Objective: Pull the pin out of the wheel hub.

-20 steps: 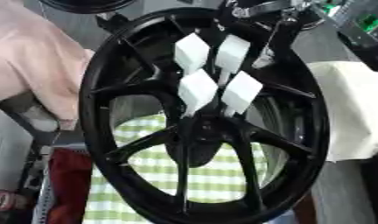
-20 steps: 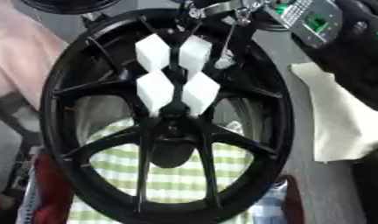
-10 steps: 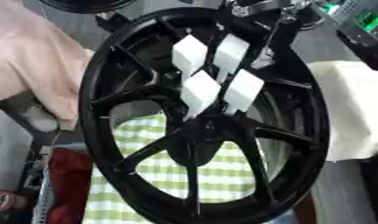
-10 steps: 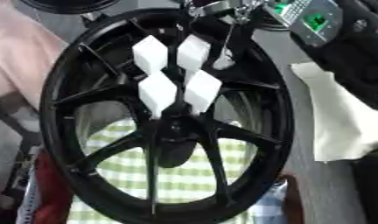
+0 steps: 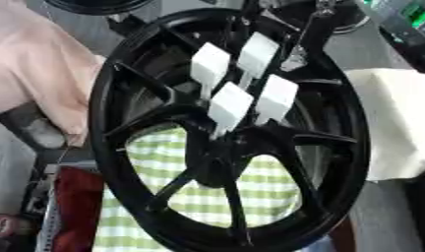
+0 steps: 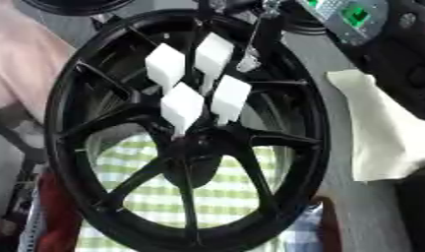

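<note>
i see the black wheel standing upright over the checked cloth, four white square shapes at its hub; i can't make out whether they're pins. only part of one hand shows, so i can't tell the pins' state; pulling remains undone.

You can't make out for certain any pin among the four white square shapes at the hub of the black spoked wheel. The green-checked cloth shows between spokes and outside the rim at the lower left. Part of one hand appears in both views.
</note>
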### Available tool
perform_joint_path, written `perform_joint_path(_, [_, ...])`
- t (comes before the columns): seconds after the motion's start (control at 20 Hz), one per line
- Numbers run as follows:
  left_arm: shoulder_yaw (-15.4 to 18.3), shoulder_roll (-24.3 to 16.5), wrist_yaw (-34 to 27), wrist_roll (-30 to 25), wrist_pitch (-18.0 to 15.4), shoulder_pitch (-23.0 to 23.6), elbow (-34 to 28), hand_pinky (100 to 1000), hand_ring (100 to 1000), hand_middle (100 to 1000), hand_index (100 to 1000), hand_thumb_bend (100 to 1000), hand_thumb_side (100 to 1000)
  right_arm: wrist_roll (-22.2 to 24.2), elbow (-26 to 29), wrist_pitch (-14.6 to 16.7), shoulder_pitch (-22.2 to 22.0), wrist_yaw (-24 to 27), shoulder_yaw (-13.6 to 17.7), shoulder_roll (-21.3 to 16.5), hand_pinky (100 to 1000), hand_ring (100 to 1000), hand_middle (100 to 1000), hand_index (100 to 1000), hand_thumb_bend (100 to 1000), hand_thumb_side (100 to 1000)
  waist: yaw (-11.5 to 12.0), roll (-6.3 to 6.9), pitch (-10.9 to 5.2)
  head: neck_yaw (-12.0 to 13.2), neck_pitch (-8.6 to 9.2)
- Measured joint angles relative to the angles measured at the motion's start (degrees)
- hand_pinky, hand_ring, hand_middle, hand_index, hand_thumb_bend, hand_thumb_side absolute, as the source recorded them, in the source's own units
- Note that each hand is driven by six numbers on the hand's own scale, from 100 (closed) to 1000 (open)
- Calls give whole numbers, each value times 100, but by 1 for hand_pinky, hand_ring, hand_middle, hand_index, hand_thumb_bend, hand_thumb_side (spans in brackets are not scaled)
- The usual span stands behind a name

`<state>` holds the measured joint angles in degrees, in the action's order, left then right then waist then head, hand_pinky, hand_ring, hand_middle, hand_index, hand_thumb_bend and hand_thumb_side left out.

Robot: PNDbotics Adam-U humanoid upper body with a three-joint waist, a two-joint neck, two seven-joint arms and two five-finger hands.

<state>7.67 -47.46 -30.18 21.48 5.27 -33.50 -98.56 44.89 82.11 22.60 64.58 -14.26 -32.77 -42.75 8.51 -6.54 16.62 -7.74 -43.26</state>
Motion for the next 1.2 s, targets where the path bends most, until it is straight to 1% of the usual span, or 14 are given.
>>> perform_joint_path(0.4, [2, 0, 0, 2, -1, 1, 0, 845, 731, 872, 901, 409, 905, 87, -74, -87, 185, 195, 130, 78, 875, 741, 355, 424, 393, 100, -28, -33, -2, 1, -4])
perform_joint_path(0.55, [12, -1, 0, 3, -2, 5, 0, 845, 731, 872, 901, 409, 905, 106, -100, -106, 259, 250, 188, 89, 874, 740, 354, 422, 391, 100, -51, -40, -4, 7, -38])
perform_joint_path(0.75, [35, -19, 0, 9, -2, 27, 1, 845, 731, 871, 900, 411, 905, 137, -105, -137, 322, 299, 326, 85, 876, 743, 353, 421, 389, 100, -77, -76, -20, 38, -48])
perform_joint_path(0.95, [41, -53, 0, 23, -14, 62, 2, 845, 730, 871, 900, 411, 904, 183, -105, -183, 351, 341, 599, -6, 880, 747, 354, 423, 387, 100, -122, -77, -44, 85, -49])
perform_joint_path(1.0, [49, -53, 0, 29, -19, 74, 2, 846, 730, 871, 900, 414, 907, 199, -104, -199, 350, 356, 692, -38, 881, 748, 355, 423, 364, 100, -135, -77, -44, 98, -50])
perform_joint_path(1.05, [59, -53, 0, 34, -23, 78, 2, 845, 730, 870, 900, 412, 903, 215, -104, -215, 345, 375, 804, -78, 882, 749, 353, 423, 386, 100, -147, -77, -47, 109, -50])
perform_joint_path(1.2, [90, -75, 0, 54, -41, 118, 3, 846, 730, 870, 900, 412, 903, 224, -104, -224, 221, 416, 1214, -288, 883, 751, 352, 423, 383, 100, -174, -77, -53, 145, -50])
